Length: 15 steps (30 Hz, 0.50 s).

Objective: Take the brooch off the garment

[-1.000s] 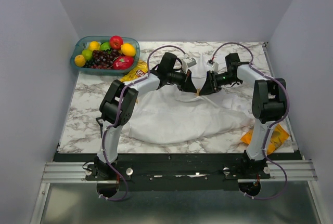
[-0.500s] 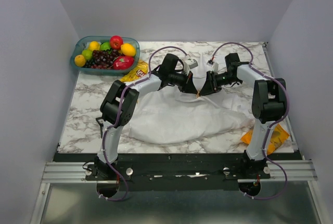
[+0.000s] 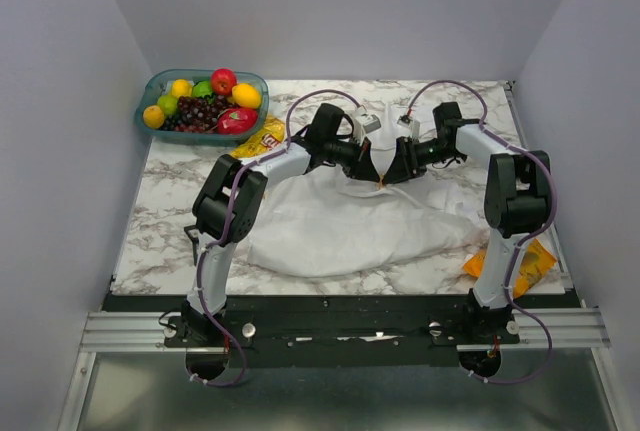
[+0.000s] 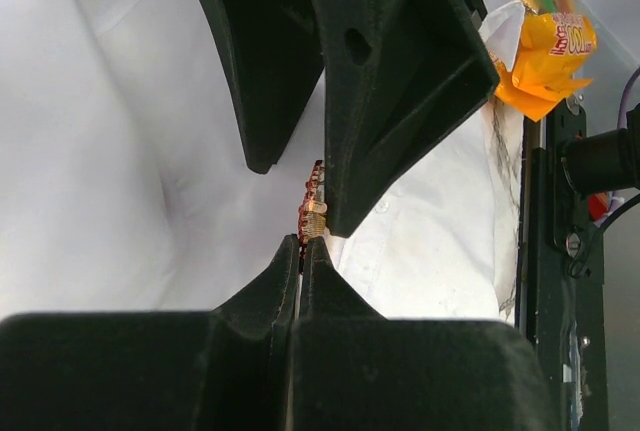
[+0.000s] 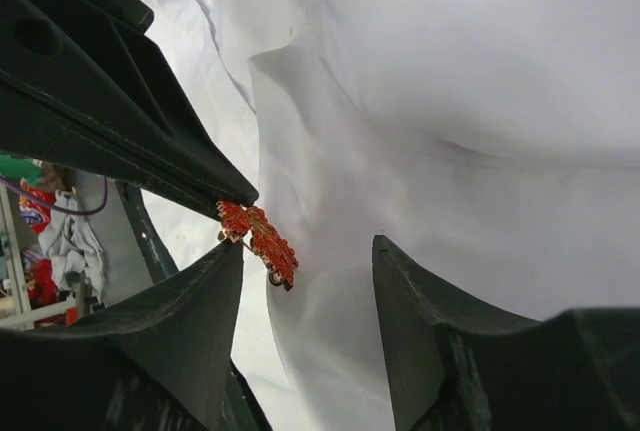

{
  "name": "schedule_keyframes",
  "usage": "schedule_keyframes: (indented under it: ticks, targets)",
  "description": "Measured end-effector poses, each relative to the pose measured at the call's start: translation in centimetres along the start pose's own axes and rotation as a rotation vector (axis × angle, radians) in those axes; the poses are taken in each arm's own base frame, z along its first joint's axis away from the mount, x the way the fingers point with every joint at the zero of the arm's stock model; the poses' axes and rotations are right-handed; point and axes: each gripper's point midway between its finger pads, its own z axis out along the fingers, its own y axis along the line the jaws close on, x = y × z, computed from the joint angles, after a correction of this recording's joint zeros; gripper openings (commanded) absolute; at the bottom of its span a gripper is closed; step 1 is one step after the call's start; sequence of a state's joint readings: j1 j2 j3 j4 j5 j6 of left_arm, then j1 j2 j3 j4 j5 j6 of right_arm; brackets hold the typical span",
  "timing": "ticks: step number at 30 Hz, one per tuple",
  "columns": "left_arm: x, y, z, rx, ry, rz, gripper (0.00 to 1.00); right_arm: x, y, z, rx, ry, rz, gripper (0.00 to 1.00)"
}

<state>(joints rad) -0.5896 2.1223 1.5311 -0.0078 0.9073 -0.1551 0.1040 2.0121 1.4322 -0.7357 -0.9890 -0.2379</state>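
The white garment (image 3: 340, 231) lies spread over the middle of the marble table. The brooch (image 3: 381, 182) is a tiny orange-red and gold piece near the garment's middle, between the two grippers. My left gripper (image 3: 374, 173) is shut, and its tips (image 4: 301, 241) pinch one end of the brooch (image 4: 313, 213). My right gripper (image 3: 392, 175) faces it and is open. Its fingers straddle a raised fold of white cloth (image 5: 330, 181), with the brooch (image 5: 262, 236) just beside its left finger (image 5: 200, 331). I cannot tell whether the brooch is still pinned to the cloth.
A teal basket of fruit (image 3: 205, 101) stands at the far left. A yellow chip bag (image 3: 262, 136) lies beside it, near the left arm. An orange snack packet (image 3: 525, 263) lies at the right front, by the right arm's base. Walls close in the table on three sides.
The two grippers have edged very slightly closer together at the brooch. Nothing else has visibly moved.
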Motion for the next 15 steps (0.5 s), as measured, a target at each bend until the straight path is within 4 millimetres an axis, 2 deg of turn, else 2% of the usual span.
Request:
schedule_keyframes:
  ticks: [3, 10, 15]
  targets:
    - [0.2, -0.1, 0.1, 0.003, 0.009, 0.002, 0.00, 0.1, 0.6, -0.3, -0.018, -0.007, -0.055, 0.66]
    - [0.9, -0.9, 0.7, 0.015, 0.035, -0.004, 0.00, -0.5, 3.8, -2.2, -0.038, -0.053, -0.217, 0.65]
    - [1.0, -0.9, 0.6, 0.015, 0.036, -0.006, 0.00, -0.6, 4.0, -2.4, -0.027, -0.064, -0.244, 0.63]
